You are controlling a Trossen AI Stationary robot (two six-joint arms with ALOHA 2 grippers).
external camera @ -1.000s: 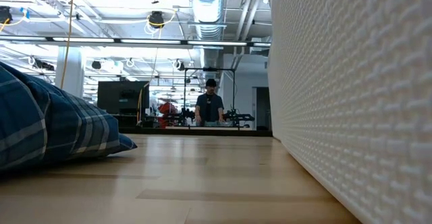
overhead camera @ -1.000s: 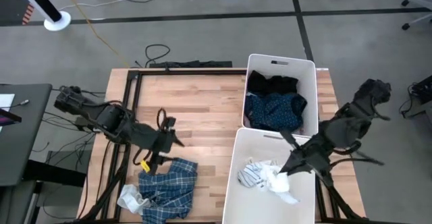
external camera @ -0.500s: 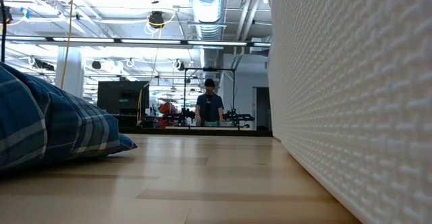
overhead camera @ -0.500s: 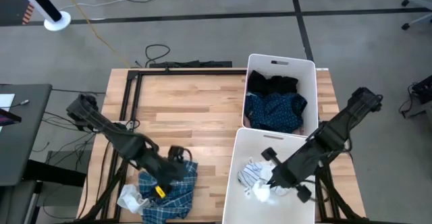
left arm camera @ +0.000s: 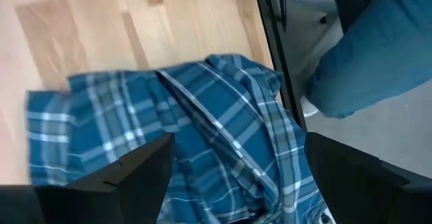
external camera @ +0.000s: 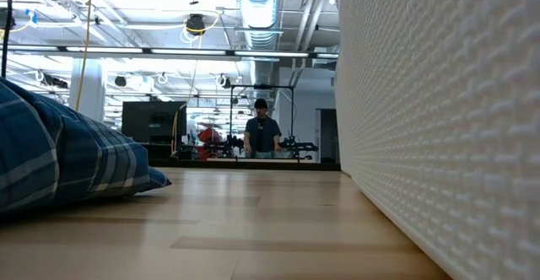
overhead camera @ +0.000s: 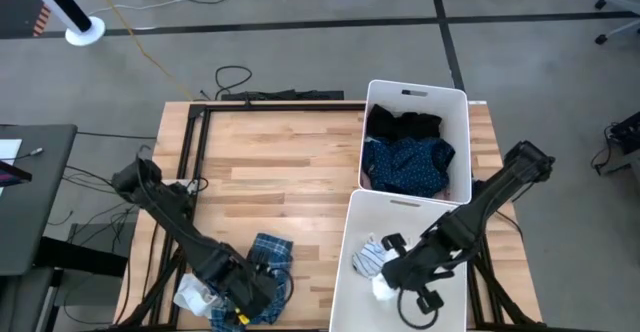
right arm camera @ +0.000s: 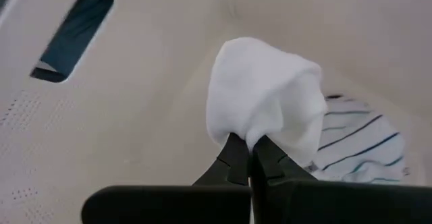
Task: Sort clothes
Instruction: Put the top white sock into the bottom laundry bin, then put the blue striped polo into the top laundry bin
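Observation:
The blue plaid shirt [overhead camera: 262,264] lies bunched on the table near the front edge; it also shows in the low view [external camera: 59,158]. My left gripper [overhead camera: 248,292] is open just over it, and the left wrist view [left arm camera: 237,146] shows a finger on either side of the cloth. A white piece [overhead camera: 194,297] lies beside the shirt. My right gripper [overhead camera: 393,272] is inside the near white bin [overhead camera: 345,222], shut on a white sock [right arm camera: 263,92]. A navy-striped sock [right arm camera: 358,143] lies in that bin. My right gripper pinches a bunched fold of the white sock [right arm camera: 251,131] between its two fingertips. The fingers slant down into the near bin from the table's right side. The sock bulges beyond the tips, beside the striped sock; whether it rests on the bin floor I cannot tell.
The far white bin [overhead camera: 466,132] holds a black shirt [overhead camera: 405,124] and a navy dotted piece [overhead camera: 410,164]. The near bin's wall [external camera: 439,128] fills the right of the low view. A person [external camera: 261,132] stands far off in the room behind the table.
My left gripper has gone toward the table's near edge and down over the plaid shirt, staying open. My right gripper has gone down and leftward into the near bin, carrying the white sock with it.

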